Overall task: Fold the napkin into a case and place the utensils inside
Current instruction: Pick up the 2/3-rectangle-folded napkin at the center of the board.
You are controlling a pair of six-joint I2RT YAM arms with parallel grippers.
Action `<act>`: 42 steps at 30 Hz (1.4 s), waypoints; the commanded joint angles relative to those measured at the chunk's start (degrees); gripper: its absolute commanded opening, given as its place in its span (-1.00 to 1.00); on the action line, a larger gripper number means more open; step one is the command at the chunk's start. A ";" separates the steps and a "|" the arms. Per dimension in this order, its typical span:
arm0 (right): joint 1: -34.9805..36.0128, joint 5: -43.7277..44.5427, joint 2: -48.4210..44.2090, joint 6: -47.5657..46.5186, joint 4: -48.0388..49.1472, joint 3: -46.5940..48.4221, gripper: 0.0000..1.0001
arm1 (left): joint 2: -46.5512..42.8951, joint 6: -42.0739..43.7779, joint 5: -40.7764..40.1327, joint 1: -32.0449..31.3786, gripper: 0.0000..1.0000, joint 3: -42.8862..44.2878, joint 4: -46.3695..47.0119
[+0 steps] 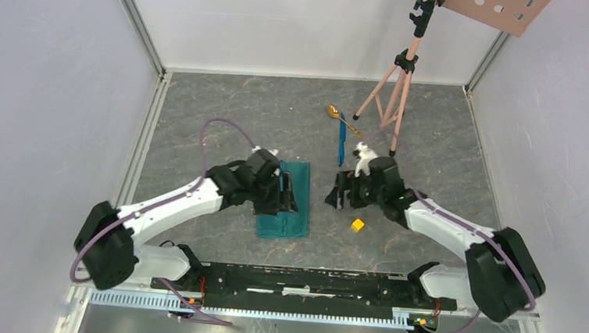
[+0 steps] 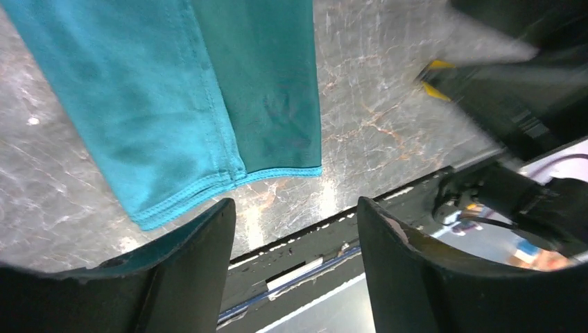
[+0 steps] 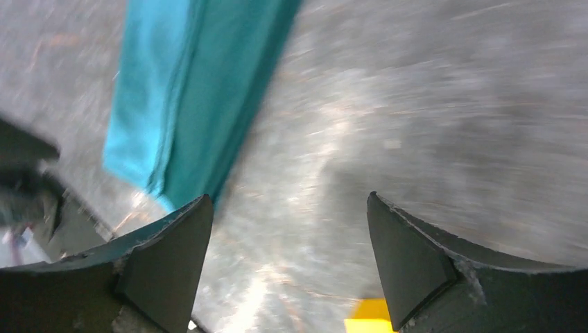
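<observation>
The left claw (image 2: 295, 211) is spread and empty over the folded teal-green cloth napkin (image 1: 284, 224). The right claw (image 3: 288, 205) is spread and empty beside it, above the grey marbled tabletop (image 1: 241, 108).

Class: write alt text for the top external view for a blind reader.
A folded teal napkin lies on a grey table under the left gripper; the right gripper hovers beside it. A gold spoon and blue knife lie farther back.

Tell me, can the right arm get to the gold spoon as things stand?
Probably yes. The right gripper is open and empty, and the spoon lies uncovered on the table beyond it, with the blue knife beside it. The tripod stands off to one side.
</observation>
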 commanded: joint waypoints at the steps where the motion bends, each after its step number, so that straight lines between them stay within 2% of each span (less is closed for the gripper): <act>1: -7.00 11.28 -5.83 -5.63 -9.91 0.37 0.78 | 7.69 -7.96 -15.29 -10.26 0.46 8.69 -3.69; 7: -13.47 11.29 -9.19 -6.26 -10.52 -2.16 0.81 | 24.65 -8.19 -23.08 -19.06 0.40 23.35 -15.73; 12: -14.89 8.39 -11.26 -7.17 -9.25 -4.70 0.81 | 31.85 -8.80 -26.28 -22.35 0.37 29.24 -20.67; 17: -14.90 6.50 -11.73 -7.58 -8.53 -5.99 0.81 | 36.19 -9.24 -26.18 -23.48 0.38 31.02 -21.66; 30: -14.89 0.50 -11.75 -8.71 -6.60 -5.84 0.80 | 41.85 -8.63 -25.36 -23.85 0.19 31.51 -21.20; 36: -14.33 -3.86 -10.77 -8.59 -4.23 -6.07 0.82 | 42.00 -8.62 -26.52 -23.62 -0.21 29.68 -20.53; 42: -10.92 -4.94 -6.52 -6.15 -2.44 -4.43 0.90 | 37.95 -8.89 -28.11 -23.28 -0.77 26.66 -17.59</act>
